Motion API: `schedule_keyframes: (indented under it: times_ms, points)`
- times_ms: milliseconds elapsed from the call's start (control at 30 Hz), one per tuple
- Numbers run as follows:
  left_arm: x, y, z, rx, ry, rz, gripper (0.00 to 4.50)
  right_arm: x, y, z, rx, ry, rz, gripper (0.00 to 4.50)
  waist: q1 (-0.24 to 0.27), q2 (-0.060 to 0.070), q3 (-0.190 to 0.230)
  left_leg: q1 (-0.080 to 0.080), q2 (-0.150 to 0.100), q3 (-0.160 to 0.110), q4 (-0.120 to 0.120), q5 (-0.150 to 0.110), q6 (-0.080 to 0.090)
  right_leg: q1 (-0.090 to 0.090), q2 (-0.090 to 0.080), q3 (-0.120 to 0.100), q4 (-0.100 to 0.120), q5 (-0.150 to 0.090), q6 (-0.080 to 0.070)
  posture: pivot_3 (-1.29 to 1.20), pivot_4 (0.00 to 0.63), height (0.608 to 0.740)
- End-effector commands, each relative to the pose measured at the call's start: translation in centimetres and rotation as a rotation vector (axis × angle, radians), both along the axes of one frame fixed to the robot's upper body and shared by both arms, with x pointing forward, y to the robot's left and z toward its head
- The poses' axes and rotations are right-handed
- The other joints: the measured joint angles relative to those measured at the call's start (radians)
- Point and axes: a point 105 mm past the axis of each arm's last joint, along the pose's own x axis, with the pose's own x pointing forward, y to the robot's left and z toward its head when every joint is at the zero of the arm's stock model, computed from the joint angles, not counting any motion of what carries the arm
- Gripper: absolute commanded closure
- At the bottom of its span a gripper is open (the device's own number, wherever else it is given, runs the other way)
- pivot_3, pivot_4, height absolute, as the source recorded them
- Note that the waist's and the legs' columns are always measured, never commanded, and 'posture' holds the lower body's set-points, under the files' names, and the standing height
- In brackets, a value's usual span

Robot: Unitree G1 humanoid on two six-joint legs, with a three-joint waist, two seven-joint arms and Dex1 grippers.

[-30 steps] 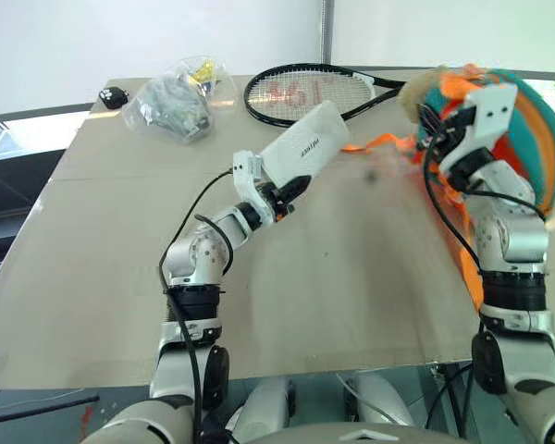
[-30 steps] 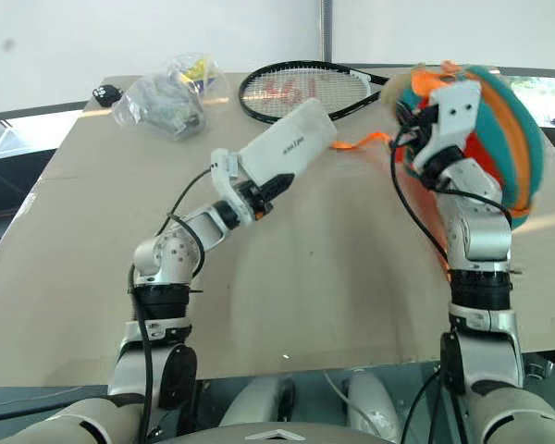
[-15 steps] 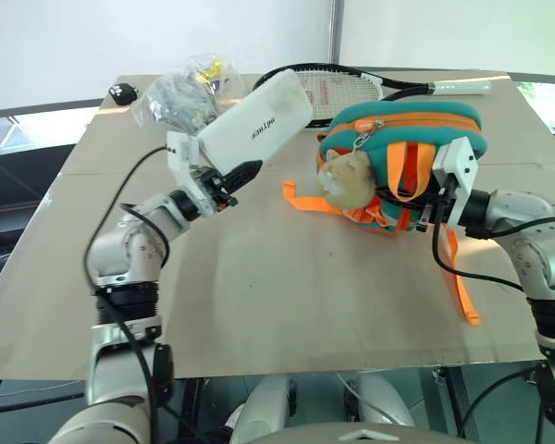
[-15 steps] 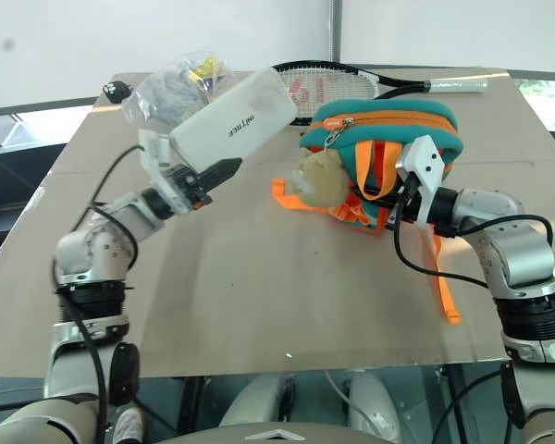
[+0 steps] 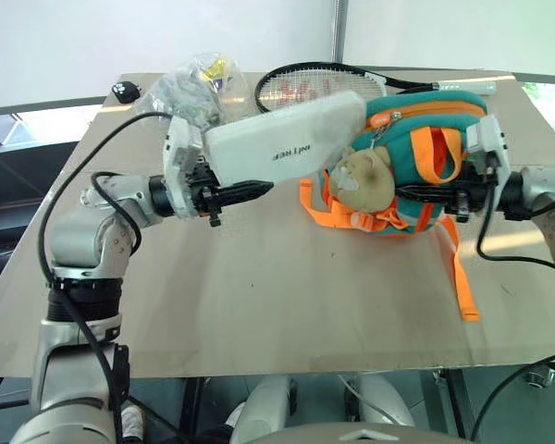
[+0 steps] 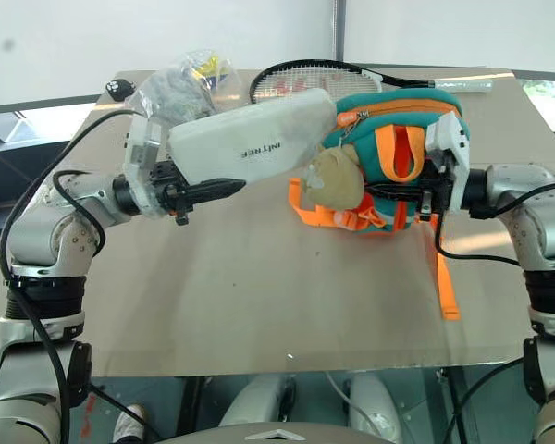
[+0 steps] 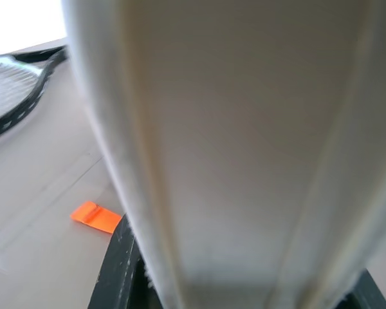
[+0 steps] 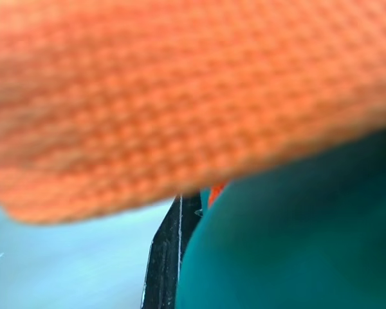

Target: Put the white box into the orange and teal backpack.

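Left gripper (image 5: 236, 192) jaws clamp the white box (image 5: 282, 148) (held level); right gripper (image 5: 424, 192) jaws pinch the orange and teal backpack (image 5: 416, 162).

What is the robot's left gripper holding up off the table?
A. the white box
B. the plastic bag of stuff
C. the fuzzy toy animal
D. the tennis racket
A: the left gripper is clamped on one end of the white box, which hangs in the air beside the orange and teal backpack.
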Motion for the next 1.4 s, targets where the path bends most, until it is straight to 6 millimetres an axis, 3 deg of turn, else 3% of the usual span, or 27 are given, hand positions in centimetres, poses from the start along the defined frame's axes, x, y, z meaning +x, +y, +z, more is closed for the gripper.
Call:
schedule_keyframes:
  times_ms: [33, 367, 567, 633, 900, 967, 1033, 1167, 1267, 1400]
  points:
    - [-0.2, -1.3, 0.6, 0.082, -0.079, -0.094, 3.35, -1.4, 0.6, 2.2, 0.015, -0.071, 0.084, 4.47, 0.000, 0.000, 0.000, 0.000, 0.000, 0.000, 0.000, 0.000, 0.000, 0.001, 0.000, 0.000, 0.000, 0.000, 0.000, 0.00, 0.150, 0.740]
    - [1.9, -5.0, 1.0, 0.304, -0.108, -0.162, 3.35, -2.7, 2.6, 2.7, 0.049, -0.113, 0.123, 4.47, -0.003, -0.001, 0.001, -0.001, 0.000, -0.002, 0.001, 0.000, 0.000, 0.001, 0.001, -0.003, 0.001, 0.000, 0.000, 0.00, 0.150, 0.740]
    - [2.6, -9.6, 1.6, 0.367, -0.154, -0.232, 3.35, -3.4, 5.0, 2.6, 0.082, -0.111, 0.173, 4.47, 0.001, -0.001, 0.001, -0.003, -0.002, -0.005, 0.003, 0.000, 0.000, 0.002, 0.001, -0.007, 0.001, 0.000, 0.000, 0.00, 0.150, 0.740]
    - [3.1, -11.9, 1.4, 0.400, -0.181, -0.238, 3.35, -3.4, 5.7, 2.6, 0.103, -0.108, 0.184, 4.47, 0.000, -0.001, 0.001, -0.004, -0.002, -0.005, 0.003, 0.000, 0.000, 0.003, 0.001, -0.007, 0.001, 0.000, 0.000, 0.00, 0.150, 0.740]
    - [3.2, -17.7, -1.5, 0.447, -0.225, -0.338, 3.35, -3.9, 7.0, 2.5, 0.171, -0.098, 0.172, 4.47, 0.000, -0.001, 0.001, -0.004, -0.002, -0.005, 0.004, 0.000, 0.000, 0.003, 0.001, -0.010, 0.002, 0.000, 0.000, 0.00, 0.150, 0.740]
    - [3.0, -17.4, -2.0, 0.430, -0.169, -0.358, 2.32, -3.8, 6.4, 2.0, 0.175, -0.089, 0.125, 4.50, 0.001, -0.001, 0.001, -0.004, -0.002, -0.006, 0.004, 0.000, 0.000, 0.003, 0.001, -0.010, 0.002, 0.000, 0.000, 0.00, 0.150, 0.740]
    - [3.4, -16.7, -0.3, 0.313, -0.144, -0.311, 1.67, -3.4, 5.8, 1.8, 0.182, -0.089, 0.072, 4.50, 0.001, -0.001, 0.001, -0.004, -0.002, -0.006, 0.004, 0.000, 0.000, 0.003, 0.001, -0.009, 0.002, 0.000, 0.000, 0.00, 0.150, 0.740]
    - [2.5, -11.5, 2.5, 0.158, 0.008, -0.315, 0.07, -2.3, 4.8, 1.3, 0.190, -0.077, -0.022, 4.50, -0.014, -0.001, 0.001, -0.004, -0.001, -0.006, 0.004, 0.000, 0.000, 0.002, 0.001, -0.008, 0.002, 0.000, 0.000, 0.00, 0.150, 0.740]
    - [1.7, -7.1, 3.4, 0.093, 0.145, -0.278, 0.07, -1.6, 4.3, 1.0, 0.199, -0.076, -0.067, 4.50, -0.030, 0.000, 0.001, -0.002, 0.000, -0.006, 0.002, 0.000, 0.000, 0.001, 0.003, -0.004, 0.003, 0.000, 0.000, 0.00, 0.150, 0.740]
    - [-1.6, -2.1, 3.5, 0.006, 0.382, -0.276, 0.07, -0.8, 3.9, 1.1, 0.225, -0.080, -0.110, 4.50, -0.031, 0.000, 0.001, 0.000, 0.000, -0.006, 0.001, 0.000, 0.000, 0.001, 0.003, -0.002, 0.003, 0.000, 0.000, 0.00, 0.150, 0.740]
